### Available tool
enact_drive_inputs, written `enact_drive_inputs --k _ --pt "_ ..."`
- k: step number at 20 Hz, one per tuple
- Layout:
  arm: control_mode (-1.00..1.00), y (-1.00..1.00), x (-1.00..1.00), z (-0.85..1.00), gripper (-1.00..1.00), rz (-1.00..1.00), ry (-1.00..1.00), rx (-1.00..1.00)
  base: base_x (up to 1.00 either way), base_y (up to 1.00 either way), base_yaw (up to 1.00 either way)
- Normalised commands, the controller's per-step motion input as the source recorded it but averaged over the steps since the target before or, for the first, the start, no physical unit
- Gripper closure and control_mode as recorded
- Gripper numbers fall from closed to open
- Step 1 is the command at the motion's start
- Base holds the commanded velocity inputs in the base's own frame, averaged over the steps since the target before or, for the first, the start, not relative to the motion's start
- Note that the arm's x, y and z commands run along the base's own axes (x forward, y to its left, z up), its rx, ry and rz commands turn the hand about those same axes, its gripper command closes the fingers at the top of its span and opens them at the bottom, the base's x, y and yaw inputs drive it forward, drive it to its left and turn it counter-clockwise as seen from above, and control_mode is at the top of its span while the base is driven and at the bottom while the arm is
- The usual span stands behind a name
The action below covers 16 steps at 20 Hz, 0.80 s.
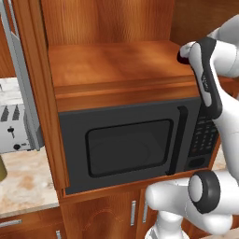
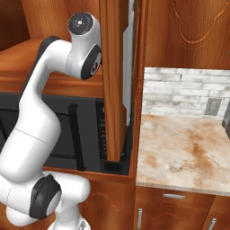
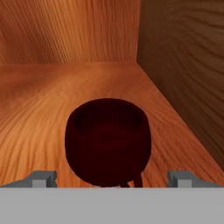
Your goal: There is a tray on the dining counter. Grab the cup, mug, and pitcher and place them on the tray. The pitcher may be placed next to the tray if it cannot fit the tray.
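- Currently, hand view: one mug (image 3: 108, 142), dark maroon, upright on the wooden shelf (image 3: 39, 113), low centre of frame, near the back right corner of the cubby.
- Gripper (image 3: 112, 179): jaws released and spread wide, one tip at the lower left of the frame, one at the lower right, the mug between them; neither tip is seen touching it.
- A thin dark piece at the mug's lower right edge may be its handle; too little shows to tell.
- Left base view, left to right: one toaster (image 1: 11, 127) at the left edge, one microwave (image 1: 135, 144) at centre under the shelf, arm at the right edge with the hand reaching onto the shelf.
- Right base view, left to right: arm at left, open wooden cabinet door seen edge-on at centre, bare marble counter (image 2: 179, 148) at right.
- Risk, judged: closing off-centre could nudge the round mug toward the right wall or tip it.
- Risk, judged: the cubby is tight, so a steep lift could knock hand or mug against the wood.
- Count: mug 1, toaster 1, microwave 1.
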Motion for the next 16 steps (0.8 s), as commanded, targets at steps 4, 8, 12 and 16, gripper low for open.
enact_drive_inputs --k 4,8,12,16 --pt "-1.00 0.00 0.10 0.00 -1.00 0.00 0.00 0.00 0.00 0.00 0.00" --pt "-1.00 0.00 0.02 0.00 -1.00 0.00 0.00 0.00 0.00 0.00 0.00" --pt "-1.00 0.00 0.00 0.00 -1.00 0.00 0.00 0.00 0.00 0.00 0.00" --pt "-1.00 0.00 0.00 0.00 -1.00 0.00 0.00 0.00 0.00 0.00 0.00"
